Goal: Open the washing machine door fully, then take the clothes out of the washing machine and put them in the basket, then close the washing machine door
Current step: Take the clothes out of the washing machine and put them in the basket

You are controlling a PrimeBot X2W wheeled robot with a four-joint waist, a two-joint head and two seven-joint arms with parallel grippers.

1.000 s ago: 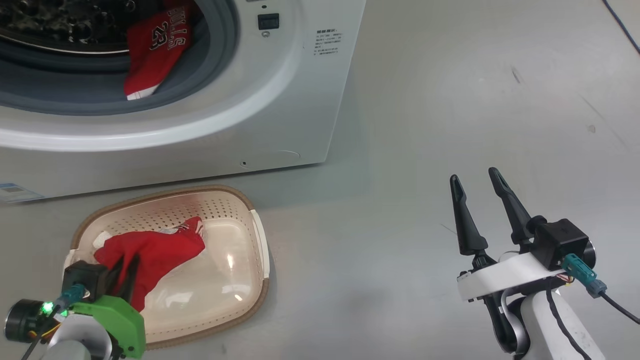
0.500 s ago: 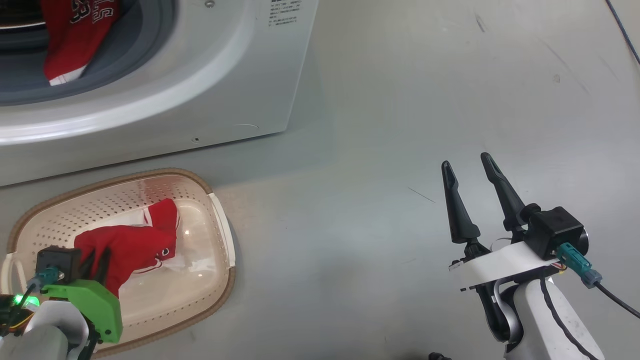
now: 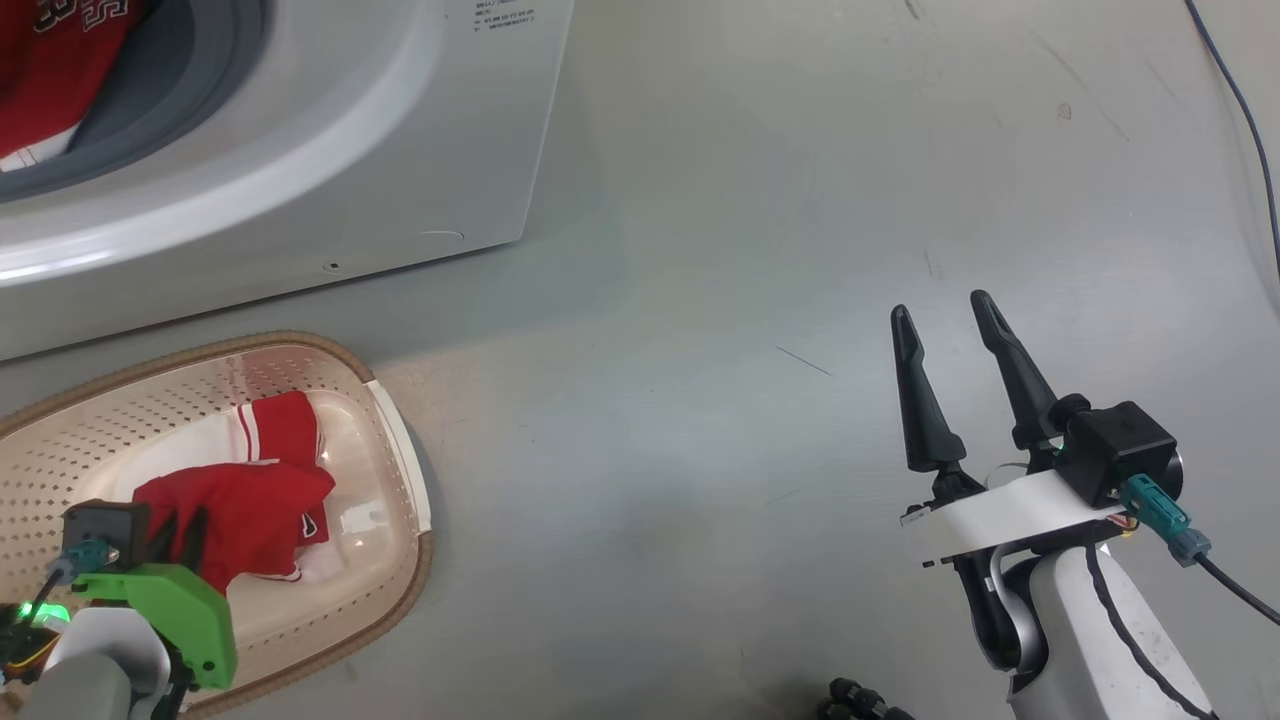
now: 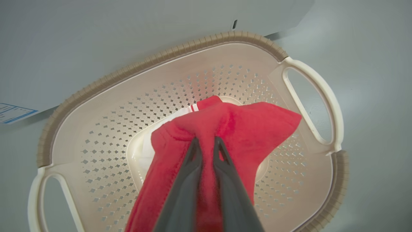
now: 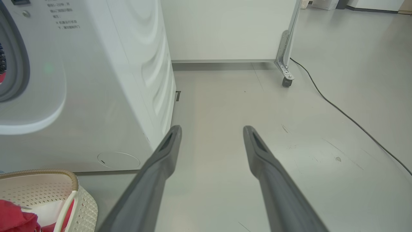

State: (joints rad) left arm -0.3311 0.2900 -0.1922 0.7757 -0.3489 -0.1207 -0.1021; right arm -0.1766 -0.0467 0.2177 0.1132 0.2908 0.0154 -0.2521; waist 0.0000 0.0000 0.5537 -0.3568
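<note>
While the left gripper (image 4: 206,141) is clamped on a fold of the red garment (image 4: 254,129), its two dark fingers nearly together with cloth bunched between them, that piece is not yet let go. It drapes from the fingertips down into the basket (image 4: 180,51), near the middle of the cream floor, with a white-trimmed edge lying just past the tips. The right gripper (image 3: 939,305) hovers over bare grey floor (image 3: 700,450) well apart from the basket, on the robot's right; its fingers stand spread wide with nothing between them, pointing past the corner of the washing machine (image 3: 380,150). The machine stands just behind the basket's far rim; its grey-ringed mouth is uncovered, and a second red garment (image 3: 40,70) with white lettering lies over the lower lip of the rubber ring.

I judge the task roughly at its midpoint. The door-opening step looks done, since the mouth is open to reach; one garment is over the basket and wants only a release; at least one more waits in the machine, and whether others lie deeper in the drum I cannot tell; closing the door is left for last. The waiting garment sits above and beyond the left gripper, across the basket's far rim, well apart from it and farther again from the right gripper.
</note>
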